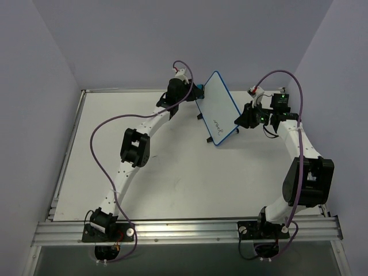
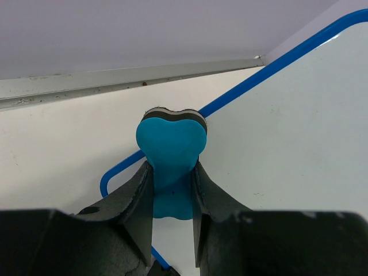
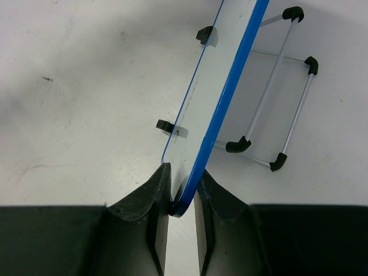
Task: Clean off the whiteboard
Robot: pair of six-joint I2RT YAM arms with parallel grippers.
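I am looking down on a white table (image 1: 172,184) with the whiteboard (image 1: 217,106) standing tilted on it, between my two grippers. The board is looking light, thin and rigid, with a slick white face inside a blue rounded frame. I am judging that it would skid or tip under a push, so the frame edge is the place to hold it.

My right gripper (image 3: 183,192) is doing that: its fingers are pinched narrowly on the blue corner nearest them, and the board is running edge-on away from the fingertips. Just right of the board, a wire stand (image 3: 276,103) with black caps is showing. Two small black feet (image 3: 164,125) are showing on its left.

My left gripper (image 2: 172,172) is clamping a blue bone-shaped eraser (image 2: 171,144), which is poking out past the fingertips at the board's frame edge. I cannot tell whether it is touching.

A few black handwritten marks (image 1: 217,123) are showing on the face, toward the right gripper.
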